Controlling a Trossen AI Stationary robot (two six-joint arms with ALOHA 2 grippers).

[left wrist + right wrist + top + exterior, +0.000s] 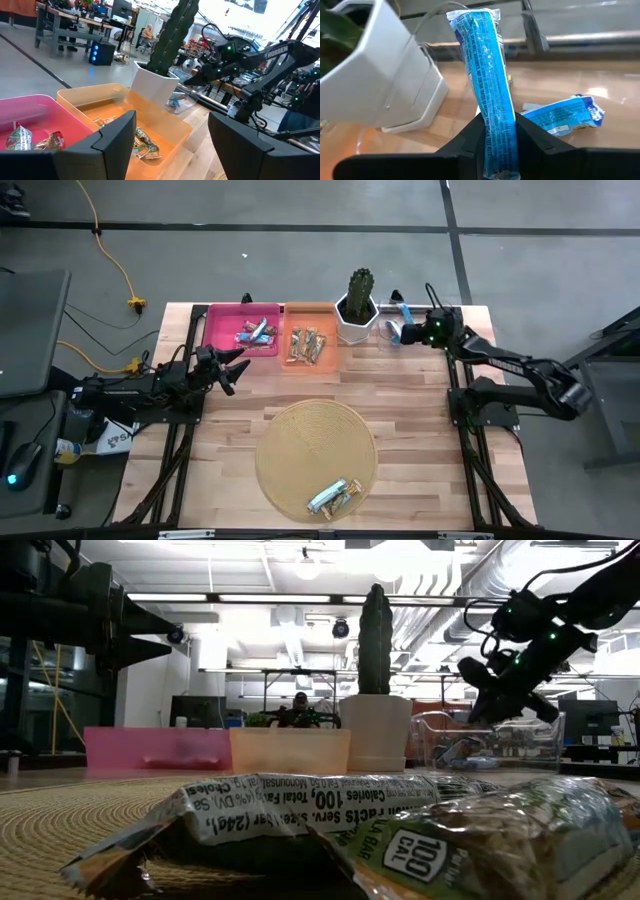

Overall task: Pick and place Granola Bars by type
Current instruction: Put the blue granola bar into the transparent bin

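Note:
My right gripper is shut on a blue-and-white granola bar beside the white cactus pot, over a clear tray at the far edge. A second blue bar lies flat in that tray. In the high view this gripper is just right of the cactus. My left gripper hangs open and empty near the pink tray; its fingers frame the orange tray. A few bars lie on the round woven mat. My right gripper pinches the blue-and-white bar between its two fingers near one end, with the fingers lying along it. The rest of the bar sticks out past the fingertips. The gripper comes slanting down from the table's right side. The bar looks lifted clear of the tray floor.
The pink tray holds blue-red-white bars and the orange tray holds brown bars. The cactus in its white pot stands between the orange tray and the clear tray. Bare wood lies right of the mat.

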